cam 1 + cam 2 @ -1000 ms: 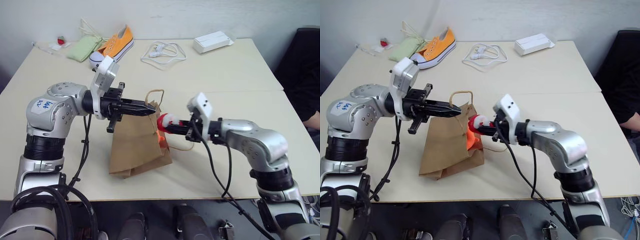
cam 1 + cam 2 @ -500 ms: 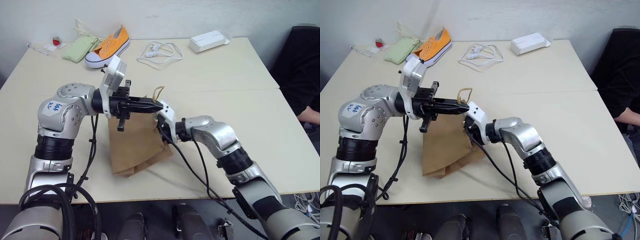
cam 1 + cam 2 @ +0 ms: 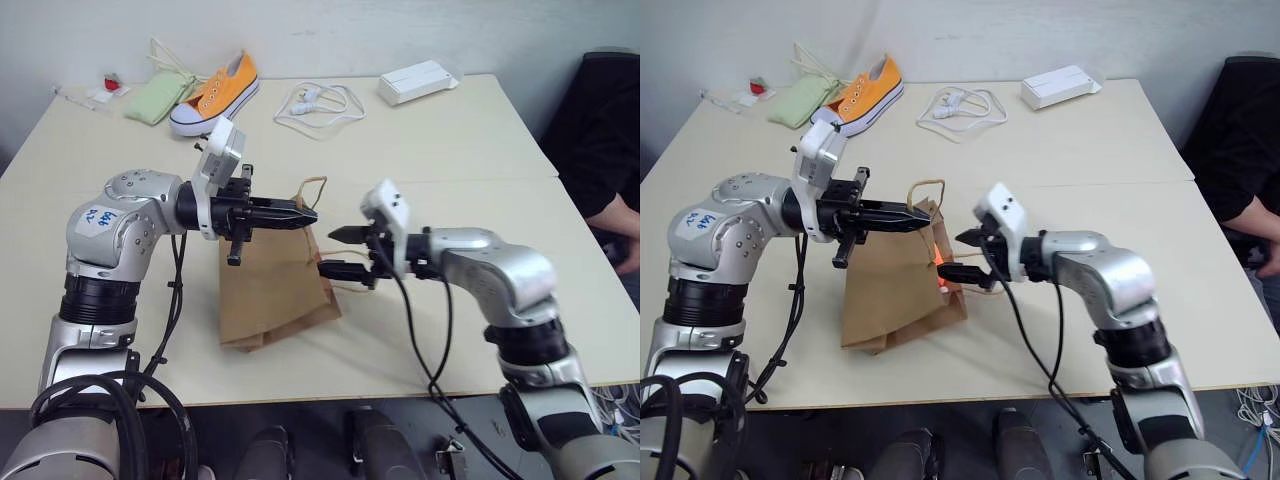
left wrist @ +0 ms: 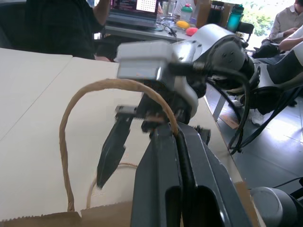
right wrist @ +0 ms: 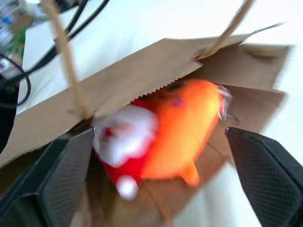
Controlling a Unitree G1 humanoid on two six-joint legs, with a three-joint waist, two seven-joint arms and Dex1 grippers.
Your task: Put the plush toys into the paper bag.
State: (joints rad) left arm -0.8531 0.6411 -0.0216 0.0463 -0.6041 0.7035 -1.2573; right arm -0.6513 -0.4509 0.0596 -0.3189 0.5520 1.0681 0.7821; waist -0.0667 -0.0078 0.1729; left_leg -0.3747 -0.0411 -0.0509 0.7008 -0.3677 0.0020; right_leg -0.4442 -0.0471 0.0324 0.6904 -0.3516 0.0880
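So my left gripper was clamped shut on the paper bag's cord handle, holding its mouth up. My right gripper stood wide open and empty just beside that mouth. Orange fish and red-and-white toy sat inside the bag. Far behind the bag: sneaker, green pouch, white cable, white box. Beige table; a person's arm well right of the bag.

Head views overlook table; wrist views close-up.
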